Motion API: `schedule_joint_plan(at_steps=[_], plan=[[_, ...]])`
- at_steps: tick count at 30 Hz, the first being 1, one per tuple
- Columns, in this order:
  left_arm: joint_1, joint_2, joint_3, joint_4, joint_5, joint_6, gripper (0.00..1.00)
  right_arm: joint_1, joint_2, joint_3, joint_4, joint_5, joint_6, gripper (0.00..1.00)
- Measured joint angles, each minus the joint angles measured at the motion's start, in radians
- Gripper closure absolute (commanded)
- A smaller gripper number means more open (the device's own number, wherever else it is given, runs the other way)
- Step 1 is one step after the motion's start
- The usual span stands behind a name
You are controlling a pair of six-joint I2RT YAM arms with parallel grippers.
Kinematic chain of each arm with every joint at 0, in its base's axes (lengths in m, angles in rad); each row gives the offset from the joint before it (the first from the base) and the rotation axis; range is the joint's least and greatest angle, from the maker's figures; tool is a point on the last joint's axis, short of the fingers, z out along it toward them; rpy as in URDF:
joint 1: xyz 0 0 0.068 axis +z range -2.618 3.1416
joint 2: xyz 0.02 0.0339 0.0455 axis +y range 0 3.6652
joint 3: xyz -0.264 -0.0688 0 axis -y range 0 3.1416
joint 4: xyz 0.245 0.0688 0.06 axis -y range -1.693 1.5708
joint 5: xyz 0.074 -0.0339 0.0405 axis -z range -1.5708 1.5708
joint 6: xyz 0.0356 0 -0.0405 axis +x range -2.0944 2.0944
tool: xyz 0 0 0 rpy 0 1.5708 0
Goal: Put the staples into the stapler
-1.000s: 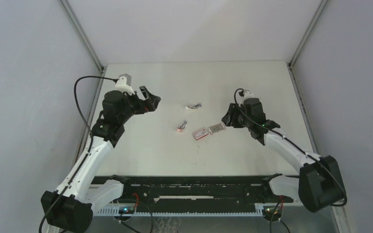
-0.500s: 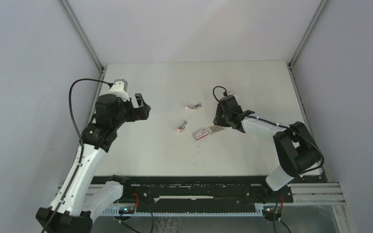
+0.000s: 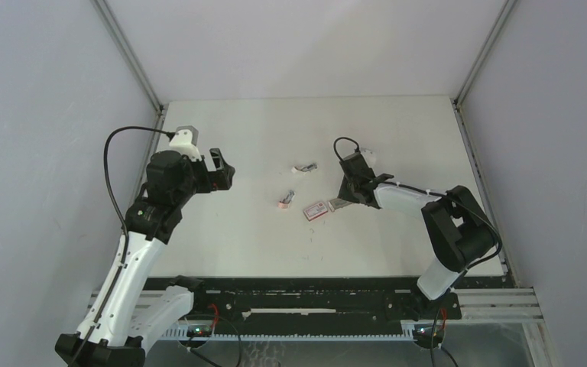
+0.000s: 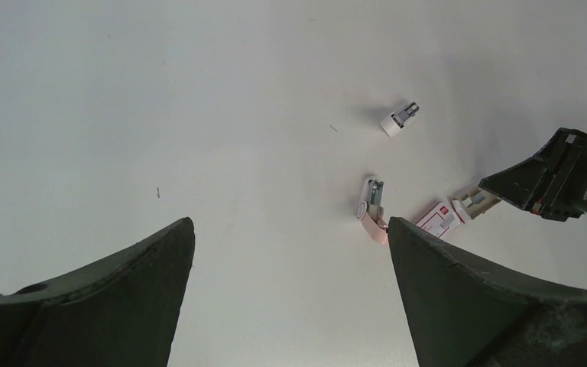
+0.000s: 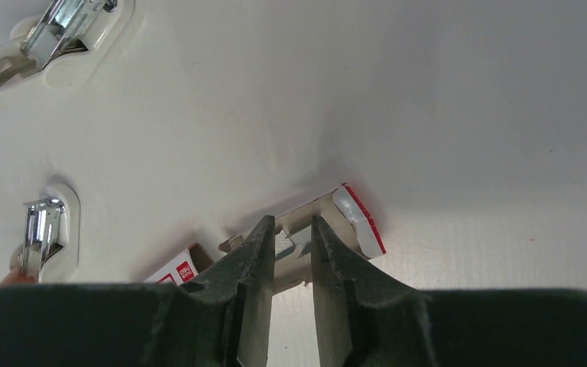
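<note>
The right fingers (image 5: 254,264), drawn close with only a slim gap between them, dip their tips into the grey tray (image 5: 327,215) of staples (image 5: 285,246). The tray sits beside the red-and-white box (image 3: 316,210), which lies mid-bench (image 3: 397,130), somewhat nearer the right edge; whether the fingers pinch a strip cannot be told. The pink-and-white stapler (image 3: 285,199) lies just left of the box, with a second white-and-metal piece (image 3: 304,166) beyond it towards the far edge, while the left fingers (image 4: 122,294) hang spread wide, holding nothing, above the bench near its left edge.
</note>
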Motion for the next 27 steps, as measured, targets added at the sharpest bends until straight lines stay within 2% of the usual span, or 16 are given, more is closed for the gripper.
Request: schedule_joint_plan(at_steps=[27], plan=[[0.0, 0.0, -0.001, -0.007, 0.0, 0.0, 0.02, 0.002, 0.039, 0.007, -0.032, 0.019, 0.039, 0.8]])
